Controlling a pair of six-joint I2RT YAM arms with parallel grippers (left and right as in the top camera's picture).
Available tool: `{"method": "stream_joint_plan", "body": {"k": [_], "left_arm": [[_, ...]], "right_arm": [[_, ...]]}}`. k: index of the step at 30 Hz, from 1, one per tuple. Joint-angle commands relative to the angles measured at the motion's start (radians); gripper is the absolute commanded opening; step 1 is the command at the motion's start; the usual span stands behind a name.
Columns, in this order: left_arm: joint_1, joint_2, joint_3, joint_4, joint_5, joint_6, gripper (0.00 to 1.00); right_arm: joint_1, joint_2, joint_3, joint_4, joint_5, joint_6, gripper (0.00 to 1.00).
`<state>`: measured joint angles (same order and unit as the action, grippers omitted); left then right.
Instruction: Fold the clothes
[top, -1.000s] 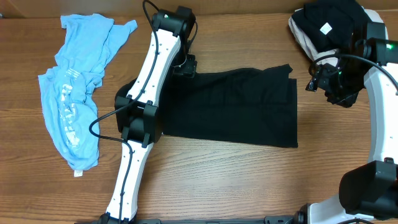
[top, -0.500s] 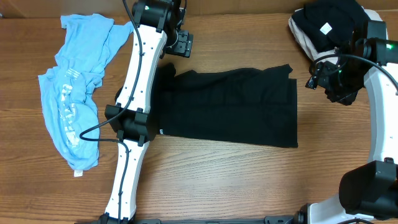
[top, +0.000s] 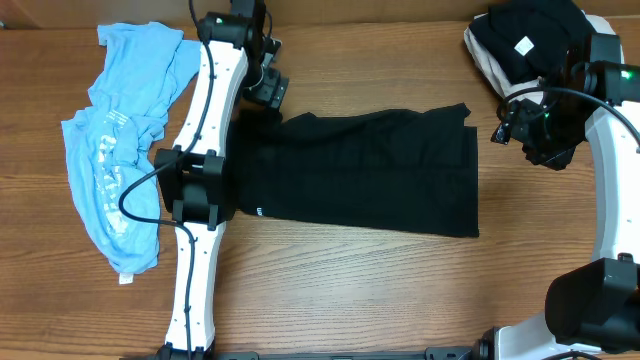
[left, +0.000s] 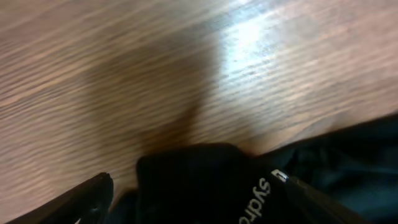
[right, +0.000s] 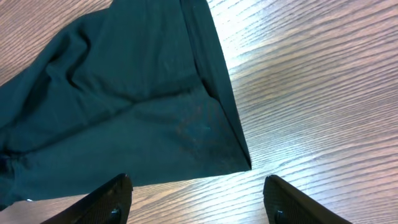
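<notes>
My left gripper (top: 268, 92) sits at the far left corner of the black garment (top: 370, 175), which lies spread flat in the middle of the table (top: 380, 290). Its fingers (left: 93, 194) stand wide apart, with a bunched fold of the cloth below them but not pinched. My right gripper (right: 198, 183) hangs wide and empty just off the garment's right edge, while a blue shirt (top: 125, 150) lies crumpled on my left and a dark pile (top: 520, 40) sits far right.
</notes>
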<state>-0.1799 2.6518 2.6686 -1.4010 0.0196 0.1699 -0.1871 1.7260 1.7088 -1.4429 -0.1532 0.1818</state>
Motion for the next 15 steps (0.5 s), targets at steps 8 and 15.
{"method": "stream_joint_plan", "body": {"k": [8,15], "left_arm": [[-0.017,-0.012,-0.036,0.037,0.150,0.165,0.89],[-0.014,0.024,-0.036,0.081,0.057,0.130,0.88]], "right_arm": [[0.005,-0.016,-0.002,-0.010,-0.014,-0.008,0.71],[0.005,-0.016,-0.002,-0.009,-0.028,-0.008,0.71]]}}
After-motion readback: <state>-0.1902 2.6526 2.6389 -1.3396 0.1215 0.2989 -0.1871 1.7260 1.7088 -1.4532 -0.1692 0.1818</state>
